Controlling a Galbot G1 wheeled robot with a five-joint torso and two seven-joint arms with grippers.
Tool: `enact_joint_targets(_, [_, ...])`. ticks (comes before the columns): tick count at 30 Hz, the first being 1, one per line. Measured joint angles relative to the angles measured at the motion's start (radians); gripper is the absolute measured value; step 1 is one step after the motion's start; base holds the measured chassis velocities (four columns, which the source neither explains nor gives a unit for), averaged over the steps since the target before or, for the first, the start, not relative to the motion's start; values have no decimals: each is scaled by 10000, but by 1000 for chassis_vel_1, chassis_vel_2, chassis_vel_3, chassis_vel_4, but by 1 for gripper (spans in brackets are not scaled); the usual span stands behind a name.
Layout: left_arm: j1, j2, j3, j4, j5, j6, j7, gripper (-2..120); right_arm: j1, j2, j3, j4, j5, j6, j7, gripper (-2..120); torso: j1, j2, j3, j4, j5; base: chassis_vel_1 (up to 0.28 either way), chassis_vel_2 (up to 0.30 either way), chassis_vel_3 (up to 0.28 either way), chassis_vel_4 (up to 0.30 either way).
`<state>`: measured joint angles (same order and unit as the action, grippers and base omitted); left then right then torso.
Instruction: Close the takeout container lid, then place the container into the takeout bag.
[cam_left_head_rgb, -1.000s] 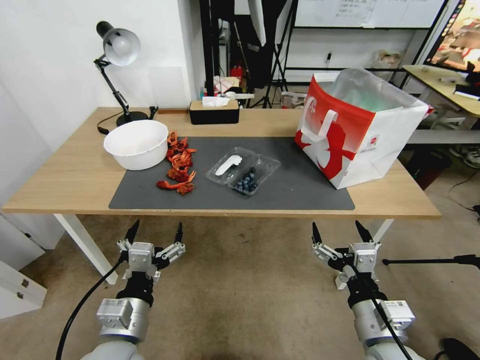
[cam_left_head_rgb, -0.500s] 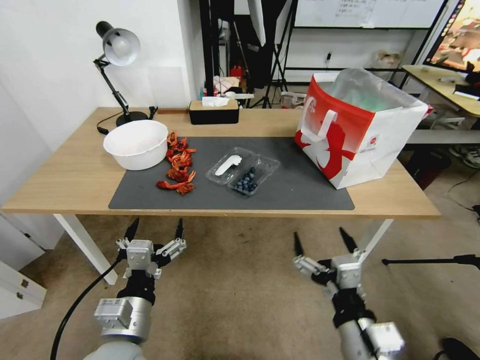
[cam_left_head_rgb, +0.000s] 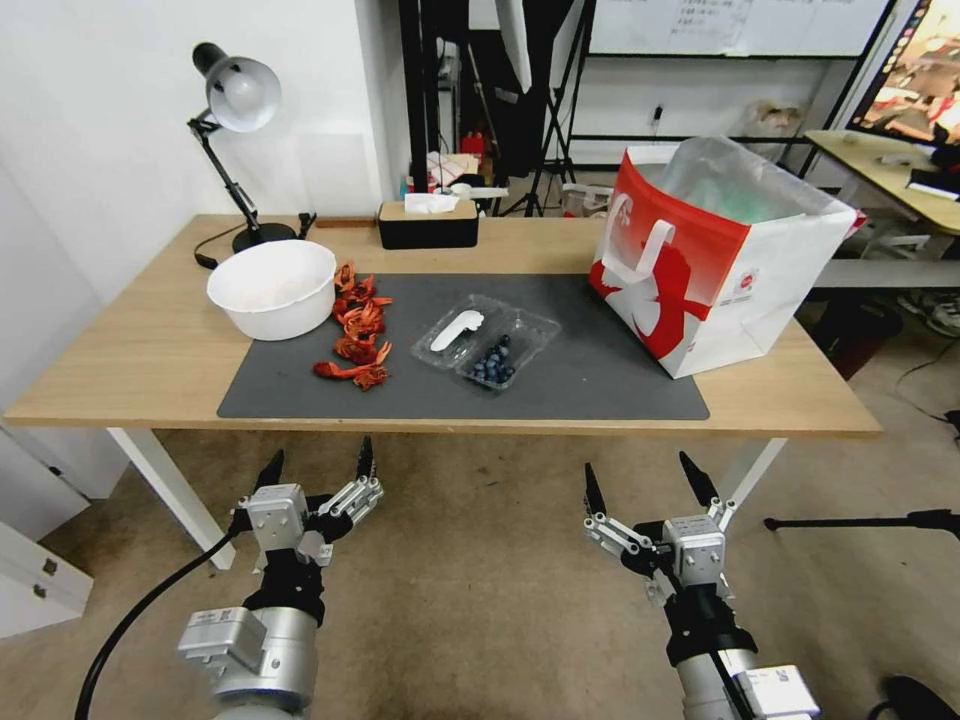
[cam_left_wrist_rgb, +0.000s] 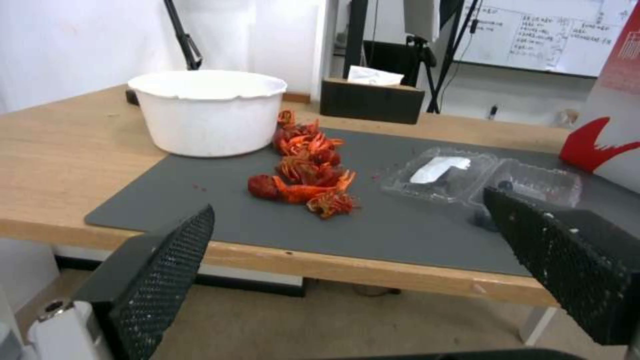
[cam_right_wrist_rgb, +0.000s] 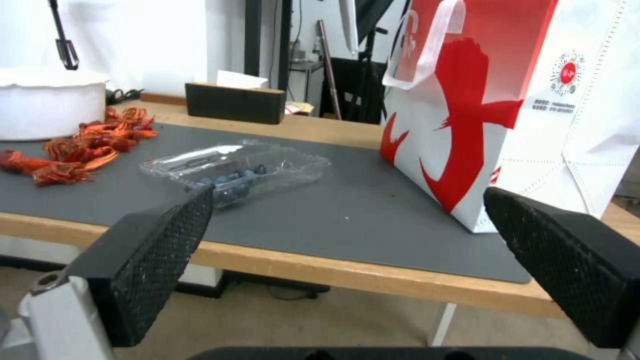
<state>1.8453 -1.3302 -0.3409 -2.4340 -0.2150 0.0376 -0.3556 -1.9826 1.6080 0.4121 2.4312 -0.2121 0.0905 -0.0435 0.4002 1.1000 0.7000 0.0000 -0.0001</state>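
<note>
The clear takeout container (cam_left_head_rgb: 487, 345) lies open on the dark mat, blueberries in its right half. Its lid (cam_left_head_rgb: 458, 331), the half with the white sticker, lies flat to the left. The wrist views show the container (cam_left_wrist_rgb: 480, 177) (cam_right_wrist_rgb: 237, 167) too. The red-and-white takeout bag (cam_left_head_rgb: 720, 260) (cam_right_wrist_rgb: 507, 100) stands open at the table's right. My left gripper (cam_left_head_rgb: 318, 465) (cam_left_wrist_rgb: 353, 250) hangs open below the table's front edge, left of the container. My right gripper (cam_left_head_rgb: 643, 482) (cam_right_wrist_rgb: 347, 260) is open as well, below the front edge, under the bag's left side.
A white bowl (cam_left_head_rgb: 272, 288) and a heap of red crayfish shells (cam_left_head_rgb: 358, 330) sit on the mat's (cam_left_head_rgb: 600, 385) left part. A desk lamp (cam_left_head_rgb: 232, 110) and a black tissue box (cam_left_head_rgb: 428, 222) stand at the back of the wooden table (cam_left_head_rgb: 130, 350).
My right gripper has moved left and a little up. My left gripper has shifted slightly right. Nothing on the table has moved.
</note>
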Motion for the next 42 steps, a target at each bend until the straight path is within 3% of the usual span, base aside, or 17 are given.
enact_joint_targets(12, [-342,278,-85,426,-168,-209,299,100,525,23,279,-210,539,-234,0,100,-1,0,0,0,1,0,0,0,0])
enact_joint_targets(21, [-422,283,-250,763,-275,-237,342,100,2040,-430,234,-992,1441,-1145,-30,100,-1,0,1,0,1,0,0,0,0])
enact_joint_targets(29, [-347,74,-383,914,-65,-437,361,100,4028,-992,-617,-2319,1607,-1849,336,100,-2,0,2,0,1,0,0,0,0])
enact_joint_targets(36, [-249,-120,-587,1058,73,-621,308,100,5855,-1530,-2063,-3500,593,-3202,800,100,-2,-1,1,-2,0,0,0,0,0])
enact_joint_targets(42, [-263,-222,-608,1207,89,-701,287,100,7130,-1511,-2889,-4157,191,-4367,1243,100,-2,-1,1,1,0,0,0,0,0])
